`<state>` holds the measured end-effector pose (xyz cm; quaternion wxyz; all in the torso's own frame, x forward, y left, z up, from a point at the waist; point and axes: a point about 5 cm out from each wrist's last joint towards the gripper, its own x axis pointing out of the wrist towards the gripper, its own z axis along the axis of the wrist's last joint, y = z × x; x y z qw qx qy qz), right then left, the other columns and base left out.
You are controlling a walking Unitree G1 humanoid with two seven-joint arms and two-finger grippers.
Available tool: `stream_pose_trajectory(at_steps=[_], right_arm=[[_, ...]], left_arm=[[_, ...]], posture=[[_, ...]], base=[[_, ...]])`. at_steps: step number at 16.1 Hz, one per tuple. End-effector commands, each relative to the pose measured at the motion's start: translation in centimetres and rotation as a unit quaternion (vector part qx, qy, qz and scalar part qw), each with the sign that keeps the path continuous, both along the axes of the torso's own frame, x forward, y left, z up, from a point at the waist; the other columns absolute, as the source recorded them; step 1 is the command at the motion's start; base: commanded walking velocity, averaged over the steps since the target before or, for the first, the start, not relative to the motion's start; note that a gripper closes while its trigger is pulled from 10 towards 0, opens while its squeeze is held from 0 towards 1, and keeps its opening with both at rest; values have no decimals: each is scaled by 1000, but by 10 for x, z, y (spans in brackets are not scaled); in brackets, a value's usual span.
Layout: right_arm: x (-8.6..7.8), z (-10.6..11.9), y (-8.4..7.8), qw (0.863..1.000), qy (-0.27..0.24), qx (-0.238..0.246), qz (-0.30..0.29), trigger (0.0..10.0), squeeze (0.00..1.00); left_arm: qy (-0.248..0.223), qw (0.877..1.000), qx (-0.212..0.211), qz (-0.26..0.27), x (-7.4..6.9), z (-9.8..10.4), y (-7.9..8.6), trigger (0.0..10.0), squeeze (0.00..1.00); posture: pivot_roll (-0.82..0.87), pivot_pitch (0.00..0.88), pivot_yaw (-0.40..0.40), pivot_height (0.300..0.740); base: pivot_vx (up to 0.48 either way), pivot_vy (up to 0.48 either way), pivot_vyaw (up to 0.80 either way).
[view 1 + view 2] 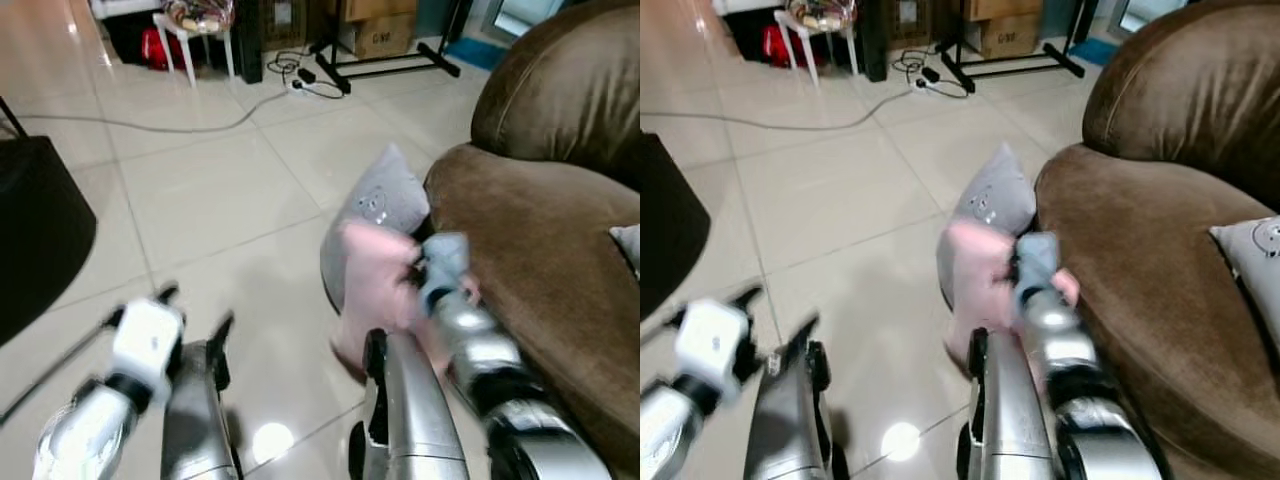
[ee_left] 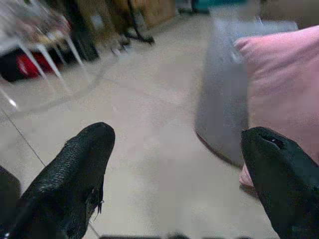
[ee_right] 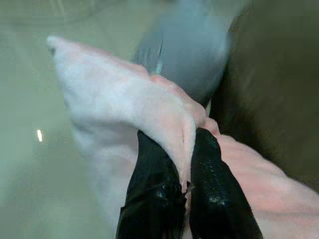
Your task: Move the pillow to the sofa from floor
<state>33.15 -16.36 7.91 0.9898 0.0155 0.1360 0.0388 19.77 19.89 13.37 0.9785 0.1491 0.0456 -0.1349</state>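
The brown sofa [image 1: 1160,300] is standing just right of the pink pillow [image 1: 375,285], which is leaning against it beside a grey pillow [image 1: 385,200]. The right gripper [image 3: 182,149] is pinching the pink pillow's edge; the lift is the step in hand. Next: raise it clear, swing onto the seat. The left gripper [image 2: 174,164] is hanging spread.

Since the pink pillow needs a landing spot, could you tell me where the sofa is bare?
The brown sofa seat is bare between its front edge and the grey cushion at its right. The right tool pinches the pink pillow. The floor at the sofa's foot is crowded by the grey pillow.
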Motion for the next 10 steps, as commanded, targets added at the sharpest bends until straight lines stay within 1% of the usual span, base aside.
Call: stream_pose_trajectory(at_steps=[1, 2, 4, 5, 6, 7, 8, 9, 10], right_arm=[[4, 48, -5, 996, -89, 19, 7, 0, 0], [-1, 59, -8, 994, -106, 23, 11, 0, 0], [-26, 107, -9, 982, -182, 42, 30, 0, 0], [-34, 131, -14, 976, -212, 43, 22, 0, 0], [-38, 152, -19, 970, -241, 37, 14, 0, 0], [-35, 180, -29, 959, -280, 25, -19, 431, 0], [-29, 197, -39, 953, -295, 31, -55, 10000, 0], [-24, 215, -43, 942, -327, 38, -60, 10000, 0], [-21, 222, -49, 942, -324, 3, -90, 10000, 0]], left_arm=[[-7, 1000, -2, 17, 3, 3, 2, 10000, 451], [-16, 1000, -6, 19, 6, 7, 0, 10000, 447], [-45, 999, 7, 20, 19, 19, -7, 10000, 451], [-62, 998, 1, 24, 23, 27, -12, 10000, 455], [-74, 997, -1, 29, 27, 32, -13, 10000, 451], [-85, 996, -1, 39, 31, 36, -12, 10000, 447], [-89, 995, 0, 46, 35, 37, -11, 10000, 443], [-90, 995, 1, 49, 38, 38, -11, 10000, 447], [-94, 994, 6, 52, 41, 38, -11, 10000, 447]], posture=[[-29, 0, -25, 433], [-29, 0, -25, 433], [-55, 0, -15, 433], [-63, 0, -17, 433], [-69, 0, -19, 433], [-71, 0, -20, 433], [-75, 0, -17, 433], [-74, 0, -17, 433], [-72, 0, -18, 433]], base=[[0, 0, 0], [0, 0, 0], [0, 0, 0], [0, 0, 0], [0, 0, 0], [0, 0, 0], [0, 0, 0], [0, 0, 0], [0, 0, 0]])
